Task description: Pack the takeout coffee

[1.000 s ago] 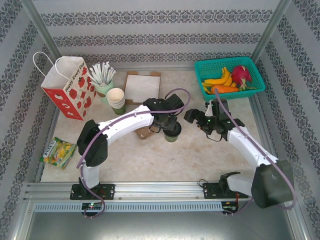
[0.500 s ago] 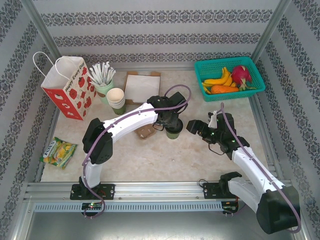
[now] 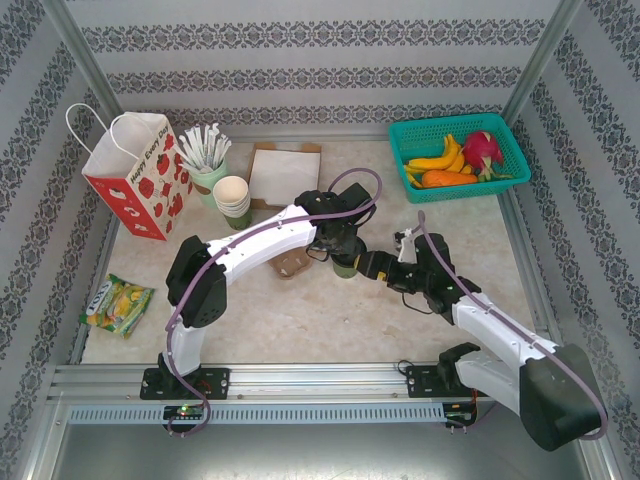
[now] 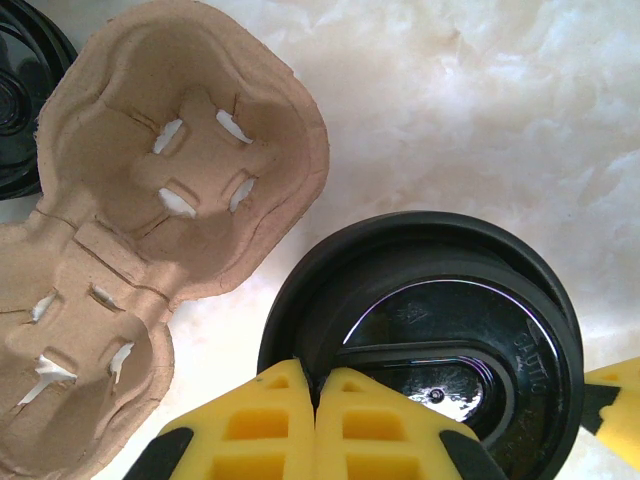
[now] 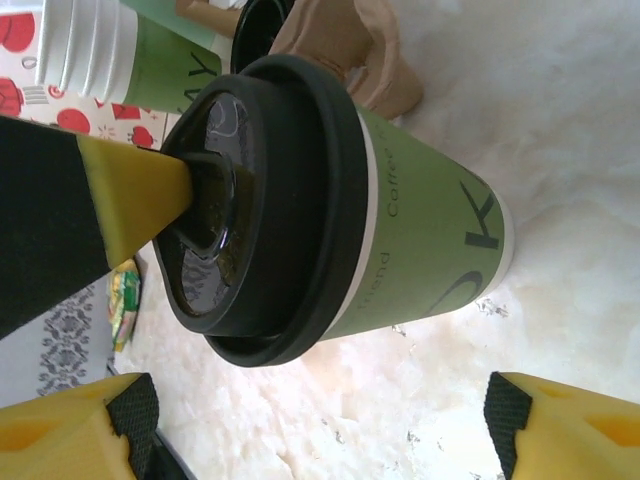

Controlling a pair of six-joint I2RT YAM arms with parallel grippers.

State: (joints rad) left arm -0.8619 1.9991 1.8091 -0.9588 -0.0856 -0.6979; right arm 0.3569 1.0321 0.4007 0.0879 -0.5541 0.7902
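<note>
A red paper bag (image 3: 125, 180) stands at the far left of the table (image 3: 300, 320). Further in, a brown pulp carrier (image 4: 170, 200) lies flat, its near edge just beside the coffee (image 5: 420, 230). The coffee stands near the middle of the table, upright on its base, long axis vertical and lid (image 4: 440, 300) facing straight up. The body is green, with dark lettering running up its side, a pale band under the lid and a pale bottom edge. The lid is glossy black and round, with a raised rim and a sunken oval recess on top.

The left gripper (image 4: 315, 400) comes down from above with its yellow fingers pressed together, nothing between them, their tips resting on the lid at its recess. The right gripper (image 5: 320, 440) reaches in from the right well above the table, its jaws spread wide, one on each side of the coffee and both apart from it. A teal basket (image 3: 505, 170) of fruit sits at the far right.
</note>
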